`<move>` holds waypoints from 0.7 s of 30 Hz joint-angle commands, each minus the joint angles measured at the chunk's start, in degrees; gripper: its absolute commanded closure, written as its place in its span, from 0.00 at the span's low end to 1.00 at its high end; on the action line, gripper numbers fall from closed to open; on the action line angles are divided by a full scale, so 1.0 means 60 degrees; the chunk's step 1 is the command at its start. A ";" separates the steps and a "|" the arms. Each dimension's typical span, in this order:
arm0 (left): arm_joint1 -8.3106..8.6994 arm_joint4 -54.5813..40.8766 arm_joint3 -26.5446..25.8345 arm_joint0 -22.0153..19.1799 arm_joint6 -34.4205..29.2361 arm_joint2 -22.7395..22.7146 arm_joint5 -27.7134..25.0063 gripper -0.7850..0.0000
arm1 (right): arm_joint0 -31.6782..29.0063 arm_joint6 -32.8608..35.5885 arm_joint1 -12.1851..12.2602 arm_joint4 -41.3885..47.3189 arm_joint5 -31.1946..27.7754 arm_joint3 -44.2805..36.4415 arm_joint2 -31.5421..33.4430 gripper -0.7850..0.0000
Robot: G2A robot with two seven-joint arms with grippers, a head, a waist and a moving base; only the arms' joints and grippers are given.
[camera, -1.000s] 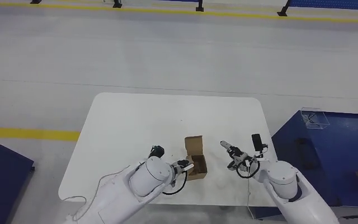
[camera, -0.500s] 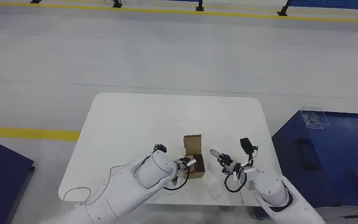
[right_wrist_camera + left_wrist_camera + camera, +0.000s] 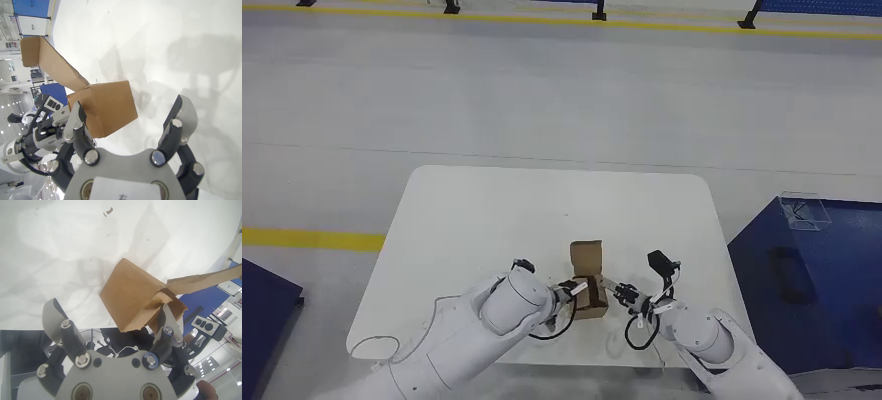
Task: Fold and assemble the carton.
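chg | I bring R gripper [image 3: 618, 292] in twd carton [image 3: 587, 268] | was well apart, now right beside its side wall

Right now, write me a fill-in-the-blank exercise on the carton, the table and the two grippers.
1. The carton rests on a ___ table.
2. The carton's lid stands ___, not folded shut.
3. The carton sits ___ the left gripper and the right gripper.

Missing words: white; open; between.
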 commanded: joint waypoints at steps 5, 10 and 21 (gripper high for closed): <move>0.0016 -0.0178 0.0101 -0.0087 0.0092 0.0123 0.0000 0.00 | 0.0280 0.0073 -0.0139 -0.0394 0.0213 0.0208 -0.0390 0.00; -0.0014 -0.0362 0.0298 -0.0217 0.0219 0.0272 0.0000 0.00 | 0.0492 0.0210 -0.0256 -0.0640 0.0505 0.0427 -0.0679 0.00; -0.0014 -0.0515 0.0110 -0.0441 0.0514 0.0431 0.0000 0.00 | 0.0324 0.0242 -0.0353 0.0133 0.0532 0.0208 -0.0130 0.00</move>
